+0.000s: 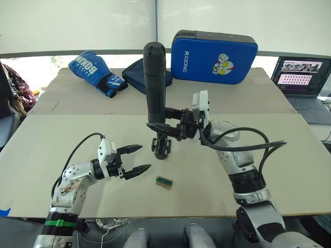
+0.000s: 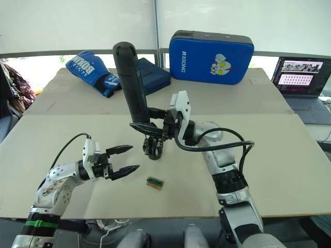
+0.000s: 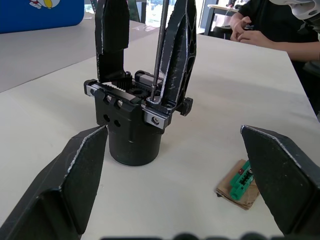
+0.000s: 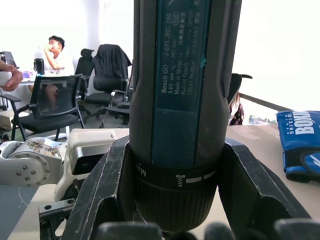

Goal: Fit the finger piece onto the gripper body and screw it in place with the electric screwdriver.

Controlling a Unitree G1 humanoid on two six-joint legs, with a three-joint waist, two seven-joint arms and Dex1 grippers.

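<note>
Mid-tabletop [image 1: 62, 129], my right gripper [image 1: 158, 124] clamps the electric screwdriver [image 1: 155, 82] upright, bit in the gripper body [image 1: 161, 146]; left gripper [image 1: 138, 158] gapes wide nearby.

clutter sat along the far side of the table [image 1: 62, 129].
a blue boxing glove [image 1: 96, 72] lay at the far left, a dark blue cloth pouch [image 1: 135, 76] just beside it, and a blue padded case [image 1: 214, 57] with a cartoon print stood further right. a small green-and-brown block [image 1: 164, 182] rested alone near the front edge. an open laptop [image 1: 303, 77] glowed off to the right, and people sat among office chairs [image 4: 52, 107] in the background.
</note>
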